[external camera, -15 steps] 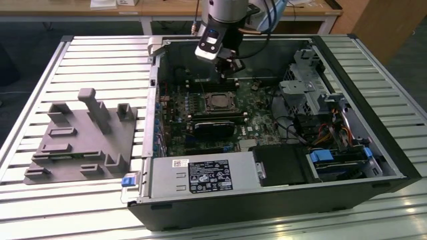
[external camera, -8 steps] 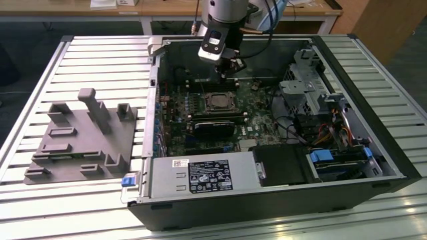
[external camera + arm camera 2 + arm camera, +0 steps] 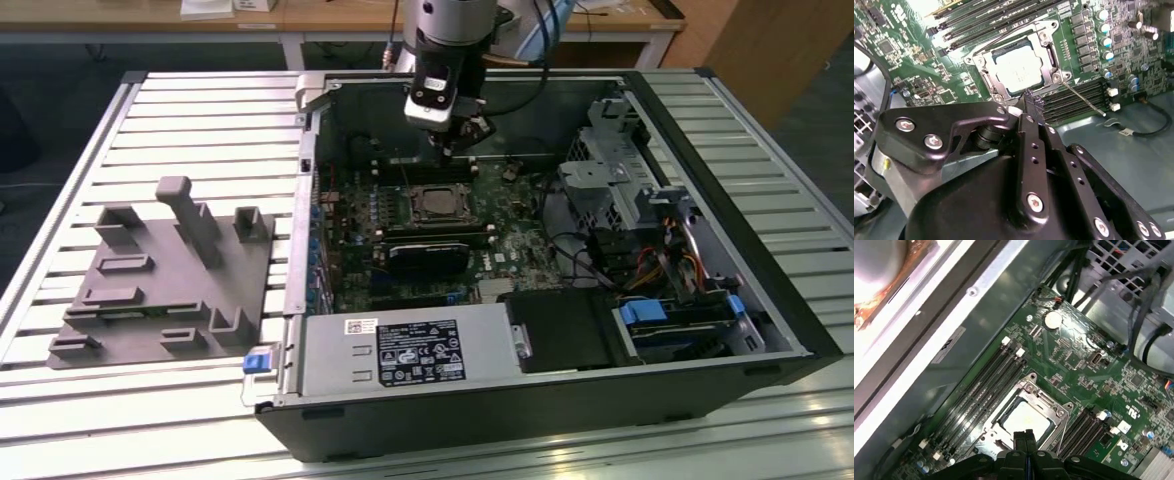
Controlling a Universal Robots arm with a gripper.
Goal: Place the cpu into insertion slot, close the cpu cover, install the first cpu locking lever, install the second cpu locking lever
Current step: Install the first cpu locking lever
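Note:
The cpu (image 3: 1015, 69) lies flat in the insertion slot (image 3: 985, 76) on the green board, its silver top showing. The cpu cover (image 3: 1047, 49) lies down around it as a metal frame. A thin metal lever (image 3: 1085, 100) juts out slanting from one socket corner over the memory slots. My gripper (image 3: 1030, 101) hangs just above the socket's edge, its black fingers pressed together with nothing between them. In the first wrist view the fingertips (image 3: 1025, 436) sit over the edge of the cpu (image 3: 1026, 416). In the exterior view the gripper (image 3: 454, 143) hovers behind the socket (image 3: 437, 203).
The open computer case (image 3: 694, 130) rests on a slatted metal table (image 3: 200, 110). A silver power supply (image 3: 400, 350) sits at the front, drive cages and cables (image 3: 641, 220) at the exterior view's right. A grey fixture block (image 3: 160, 270) stands on the exterior view's left.

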